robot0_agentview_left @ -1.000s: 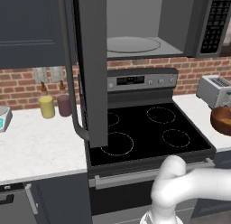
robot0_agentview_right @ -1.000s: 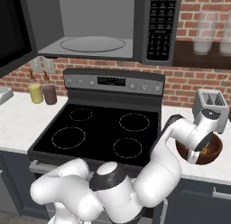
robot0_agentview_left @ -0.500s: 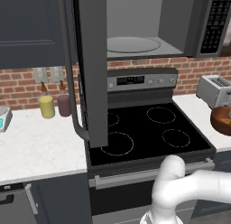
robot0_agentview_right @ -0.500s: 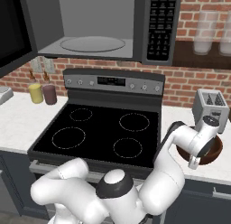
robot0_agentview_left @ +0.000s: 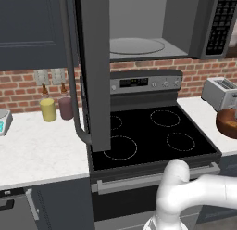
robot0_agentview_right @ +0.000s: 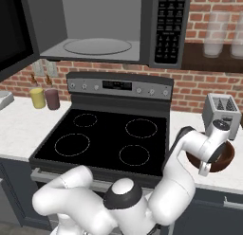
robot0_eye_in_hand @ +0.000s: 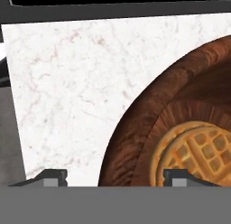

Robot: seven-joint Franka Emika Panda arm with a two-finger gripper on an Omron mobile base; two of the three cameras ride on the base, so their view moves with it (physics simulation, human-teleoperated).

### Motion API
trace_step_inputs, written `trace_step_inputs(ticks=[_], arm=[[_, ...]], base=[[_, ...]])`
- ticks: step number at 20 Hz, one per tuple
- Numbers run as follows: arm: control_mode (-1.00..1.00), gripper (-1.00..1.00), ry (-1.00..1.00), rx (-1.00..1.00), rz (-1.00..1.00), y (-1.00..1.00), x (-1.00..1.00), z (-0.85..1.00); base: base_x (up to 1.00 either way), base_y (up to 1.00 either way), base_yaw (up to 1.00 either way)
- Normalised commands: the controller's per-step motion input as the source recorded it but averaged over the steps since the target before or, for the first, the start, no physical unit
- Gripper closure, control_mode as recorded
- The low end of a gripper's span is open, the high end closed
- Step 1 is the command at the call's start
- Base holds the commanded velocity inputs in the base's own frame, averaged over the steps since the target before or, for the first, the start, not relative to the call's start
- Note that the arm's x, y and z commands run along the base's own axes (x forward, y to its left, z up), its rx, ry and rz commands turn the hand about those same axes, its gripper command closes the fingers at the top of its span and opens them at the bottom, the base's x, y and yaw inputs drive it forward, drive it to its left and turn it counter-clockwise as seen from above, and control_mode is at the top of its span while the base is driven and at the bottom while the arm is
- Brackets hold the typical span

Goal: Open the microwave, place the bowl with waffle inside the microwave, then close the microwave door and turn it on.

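From the left base view, the microwave point(robot0_agentview_left: 152, 27) hangs above the stove point(robot0_agentview_left: 148, 131) with the microwave door point(robot0_agentview_left: 95, 71) swung wide toward the camera, its bar handle to the left. The round turntable shows inside the light interior. The bowl point(robot0_agentview_left: 227, 123) sits on the counter point(robot0_agentview_left: 203, 115) right of the stove, just in front of the toaster point(robot0_agentview_left: 221, 93), cut by the picture's edge.

The right base view shows the whole bowl point(robot0_agentview_right: 219, 158) and the gripper point(robot0_agentview_right: 205, 168) lowered at its near rim, beside the stove.

In the hand view, the fingertips point(robot0_eye_in_hand: 52, 177) stand spread, one over white counter point(robot0_eye_in_hand: 67, 92), the other inside the bowl point(robot0_eye_in_hand: 135, 142) at the waffle point(robot0_eye_in_hand: 194, 153), so they straddle the rim; they are not yet clamped on it.
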Motion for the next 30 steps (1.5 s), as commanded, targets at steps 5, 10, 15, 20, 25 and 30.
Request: trace_step_inputs(ticks=[5, 10, 15, 20, 25, 30], arm=[[-1.0, 1.0, 0.04, 0.0, 0.0, -0.01, 0.17, -0.39], [-1.0, 1.0, 0.0, 0.0, 0.0, -0.03, 0.03, -0.36], [-1.0, 1.0, -0.05, 0.05, 0.0, -0.02, -0.27, -0.12], [-1.0, 1.0, -0.09, 0.03, 0.0, 0.02, -0.81, 0.38], [-1.0, 1.0, -0.09, 0.0, 0.0, 0.4, -0.88, 0.9], [-1.0, 1.0, -0.09, 0.0, 0.0, 0.83, -0.73, 0.95]], base=[[0.0, 0.0, 0.0], [0.0, 0.0, 0.0], [0.0, 0.0, 0.0], [0.0, 0.0, 0.0], [0.0, 0.0, 0.0], [0.0, 0.0, 0.0]])
